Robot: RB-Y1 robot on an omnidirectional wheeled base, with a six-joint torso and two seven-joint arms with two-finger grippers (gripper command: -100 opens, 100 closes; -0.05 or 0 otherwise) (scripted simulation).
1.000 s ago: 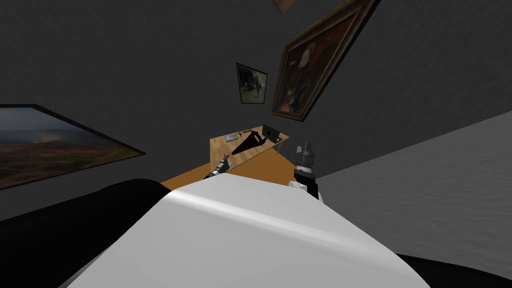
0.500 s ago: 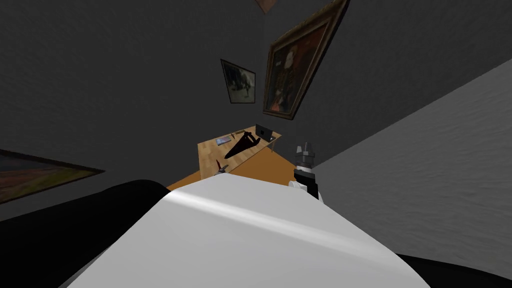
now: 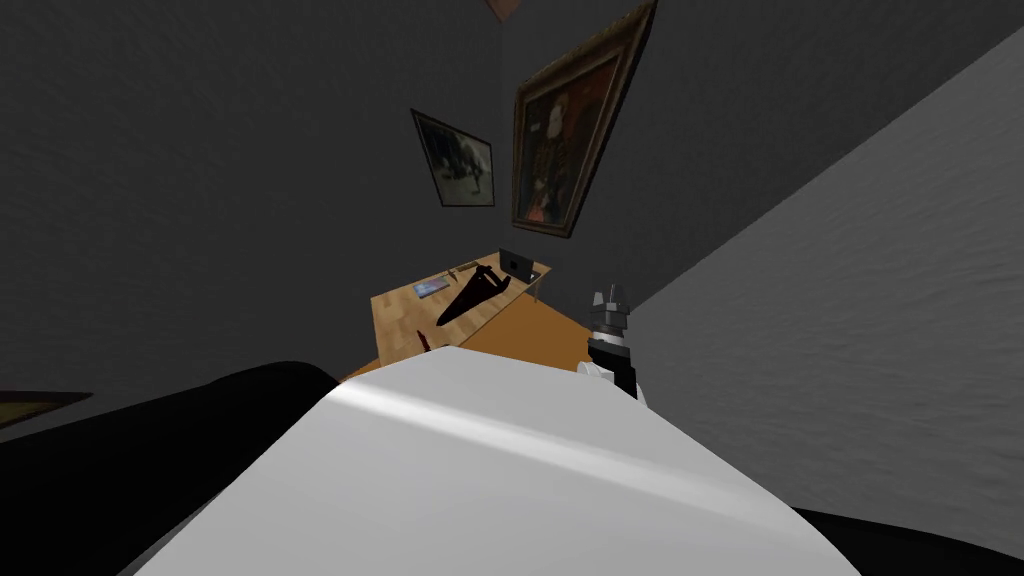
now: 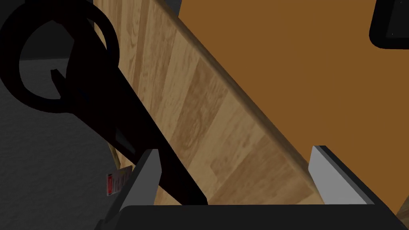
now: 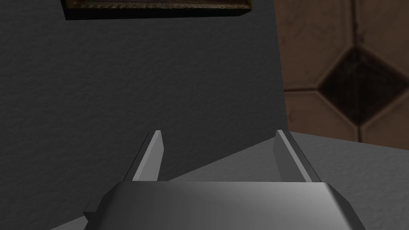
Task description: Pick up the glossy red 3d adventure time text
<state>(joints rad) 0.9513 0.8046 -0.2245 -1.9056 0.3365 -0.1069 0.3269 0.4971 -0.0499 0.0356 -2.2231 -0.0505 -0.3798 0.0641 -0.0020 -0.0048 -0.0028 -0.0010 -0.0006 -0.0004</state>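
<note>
head view, table: a light wood table (image 3: pixel 400 305) stands ahead by the dark wall, with orange-brown floor (image 3: pixel 530 340) along its other long edge.
head view, task's thing: a long black tapered piece (image 3: pixel 470 296) lies about the middle of the table top, running along its length. it is judged to be the adventure time text, though it is drawn almost black rather than red.
head view, other things: a flat bluish item (image 3: pixel 432 288) lies toward the wall-side edge and a dark boxy item (image 3: pixel 518 264) at the far end. what the small dark red sliver (image 3: pixel 423 341) at the near end is cannot be told.
head view, right claw: the right claw (image 3: pixel 610 295) is held up over the floor, apart from the table.
left wrist view, left claw: the left claw (image 4: pixel 235 175) is spread wide over the table top and has hold of nothing.
left wrist view, task's thing: the narrow end runs in between the fingers (image 4: pixel 148 171), close by the one farther from the floor-side edge. touching or not cannot be told. the wide end, with a ring shape, lies farthest from the claw.
left wrist view, tag: a small red and white tag (image 4: pixel 115 184) sits just outside that finger.
right wrist view, right claw: spread wide, empty.
handling: probably stiff, light and, if glossy, slippery. being long, it would swing if held by its tip.
hold: best across its thin sides nearer mid-length, not at the ring.
</note>
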